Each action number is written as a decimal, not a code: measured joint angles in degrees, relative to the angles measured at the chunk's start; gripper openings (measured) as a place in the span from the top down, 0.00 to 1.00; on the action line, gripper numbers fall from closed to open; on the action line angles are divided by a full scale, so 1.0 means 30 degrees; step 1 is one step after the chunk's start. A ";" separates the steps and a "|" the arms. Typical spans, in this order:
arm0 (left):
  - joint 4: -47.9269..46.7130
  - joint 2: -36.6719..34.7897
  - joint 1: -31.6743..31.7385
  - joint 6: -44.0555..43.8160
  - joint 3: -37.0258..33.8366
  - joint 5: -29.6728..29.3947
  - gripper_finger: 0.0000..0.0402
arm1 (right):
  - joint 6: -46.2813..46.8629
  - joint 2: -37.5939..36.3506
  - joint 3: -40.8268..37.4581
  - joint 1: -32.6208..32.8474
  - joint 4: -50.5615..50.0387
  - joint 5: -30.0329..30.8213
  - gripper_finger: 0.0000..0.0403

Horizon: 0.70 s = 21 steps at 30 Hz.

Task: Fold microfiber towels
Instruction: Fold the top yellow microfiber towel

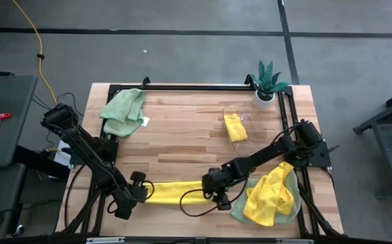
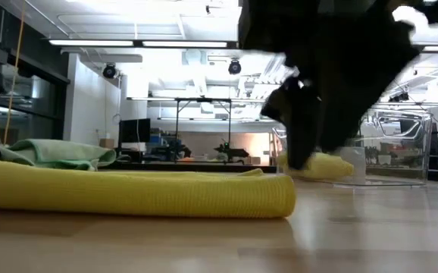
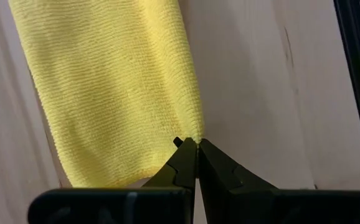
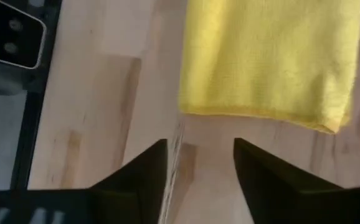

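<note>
The long, flat-folded bright yellow microfiber strip (image 1: 174, 192) lies along the near edge of the pale wooden slatted table (image 1: 182, 135), its long axis running side to side between the 2 arms. The left gripper (image 1: 140, 190) sits at the strip's left end, and the left wrist view shows its 2 dark fingers pressed together on a corner of the cloth's edge, so it is clamped on the strip. The right gripper (image 1: 218, 196) sits at the strip's right end; the right wrist view shows its fingers parted with bare wood between them and the strip's short folded end just ahead, apart from both tips. It holds nothing.

Judgement: the coming move turns on this end-to-end arrangement. Each arm is nearest to its own end, and the fold must bring 1 short end along the long axis toward the other. The right gripper needs to advance onto the edge directly in front of it before any lift.

Other cloths lie apart from this work:
- 1 crumpled sage green towel (image 1: 123, 111) at the far left.
- 1 small folded yellow towel (image 1: 234, 127) in a clear plastic bin.
- 1 loose heap of yellow and green towels (image 1: 272, 196) at the near right.
</note>
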 joint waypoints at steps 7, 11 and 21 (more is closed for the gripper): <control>0.0114 0.0000 0.0001 -0.0064 0.0007 -0.0387 1.00 | -0.0215 -0.0368 0.1049 -0.0769 0.2658 0.0866 0.58; 0.0143 0.0000 0.0001 -0.0139 0.0007 -0.0473 1.00 | 0.0479 0.0222 0.0680 -0.1083 0.4891 0.1284 0.74; 0.0181 0.0000 0.0008 -0.0132 0.0015 -0.0663 0.99 | 0.2736 0.2695 0.0398 -0.0896 0.6819 0.1016 0.95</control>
